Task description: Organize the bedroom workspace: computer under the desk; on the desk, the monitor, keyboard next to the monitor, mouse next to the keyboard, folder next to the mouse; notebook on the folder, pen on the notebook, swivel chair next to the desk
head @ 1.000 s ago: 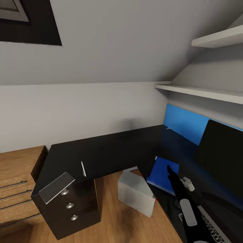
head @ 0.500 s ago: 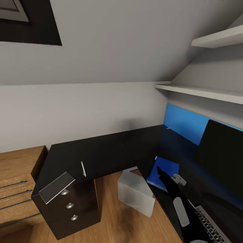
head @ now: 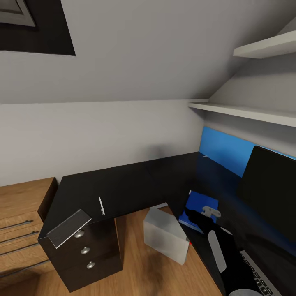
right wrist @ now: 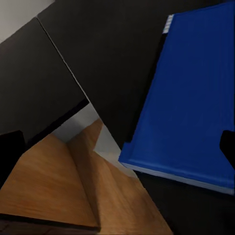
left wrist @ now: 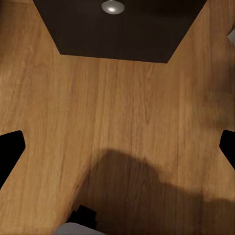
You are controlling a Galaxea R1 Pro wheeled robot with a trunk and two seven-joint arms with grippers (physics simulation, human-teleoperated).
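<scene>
The right arm (head: 220,246) covers part of the blue folder (head: 199,205) and the near stretch of the desk (head: 123,185) in the head view. The monitor (head: 271,189) is cut off by that view's right edge, and the keyboard (head: 259,279) shows just a corner at the bottom. Both wrist views show only dark fingertip slivers (left wrist: 10,149) (right wrist: 227,147) at their edges, wide apart, so both grippers are open.
</scene>
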